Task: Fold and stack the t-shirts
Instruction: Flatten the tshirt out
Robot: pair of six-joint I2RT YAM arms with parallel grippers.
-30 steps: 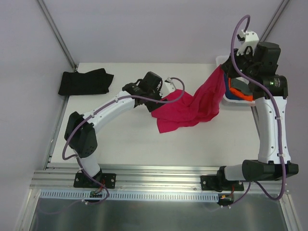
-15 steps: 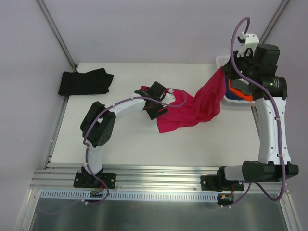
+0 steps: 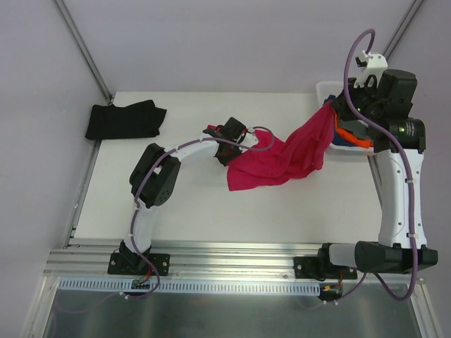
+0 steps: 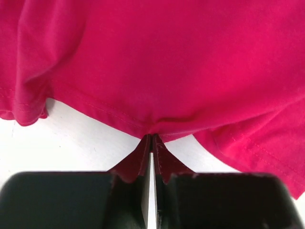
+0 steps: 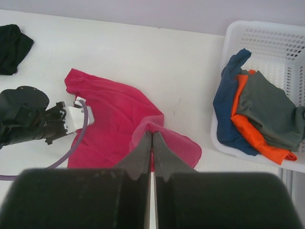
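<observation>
The crimson-pink t-shirt (image 3: 282, 158) hangs stretched between both grippers, its lower part resting on the white table (image 3: 197, 204). My left gripper (image 3: 237, 149) is shut, pinching the shirt's hem (image 4: 151, 137) at its left edge, low over the table. My right gripper (image 3: 331, 107) is shut on a fold of the same shirt (image 5: 152, 133), held up near the basket. A black t-shirt (image 3: 125, 120) lies crumpled at the table's far left corner. Blue (image 5: 228, 114), orange (image 5: 252, 136) and grey (image 5: 269, 105) t-shirts lie bunched in the basket.
A white plastic lattice basket (image 5: 267, 36) stands at the table's far right edge, under and behind my right wrist. The left arm's purple cable (image 5: 71, 148) loops over the pink cloth. Metal frame rails run along the table's near edge (image 3: 232, 257).
My left gripper, open a second ago, has moved onto the pink shirt's left edge and shut on the hem. The right gripper has stayed at about the same height with its fold.
</observation>
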